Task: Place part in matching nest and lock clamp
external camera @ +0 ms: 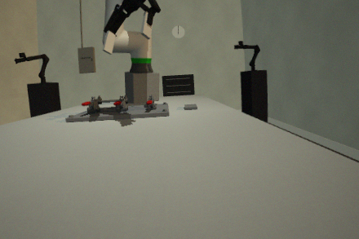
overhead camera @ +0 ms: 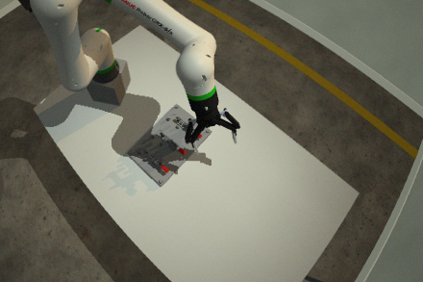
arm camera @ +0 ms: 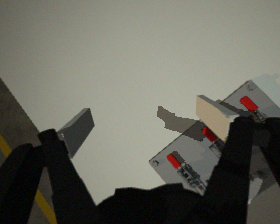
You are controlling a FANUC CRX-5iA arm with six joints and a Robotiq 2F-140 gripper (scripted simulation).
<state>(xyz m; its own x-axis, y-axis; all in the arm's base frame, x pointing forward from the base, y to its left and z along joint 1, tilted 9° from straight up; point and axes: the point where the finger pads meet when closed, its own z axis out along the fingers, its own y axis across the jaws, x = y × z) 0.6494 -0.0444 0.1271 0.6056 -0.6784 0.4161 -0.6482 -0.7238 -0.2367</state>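
The part (external camera: 190, 107) is a small flat grey block on the table, right of the fixture in the exterior view; I cannot make it out in the top view or the wrist view. The grey fixture plate (overhead camera: 156, 177) (external camera: 163, 112) (arm camera: 192, 155) carries three clamps with red handles (overhead camera: 164, 168) (external camera: 117, 103) (arm camera: 208, 134). Whether each clamp is locked is too small to tell, and the nests are partly shaded. My gripper (overhead camera: 213, 141) (external camera: 127, 39) (arm camera: 143, 111) is wide open and empty, tilted, high above the table. In the wrist view its right finger overlaps the fixture.
The white table (overhead camera: 269, 193) (external camera: 183, 180) (arm camera: 115, 60) bears the fixture and the robot's grey pedestal (overhead camera: 110, 89) (external camera: 140, 88) behind it. Two dark stands (external camera: 44, 99) (external camera: 254, 95) with small arms are beyond the table. The arm's shadow falls across the fixture.
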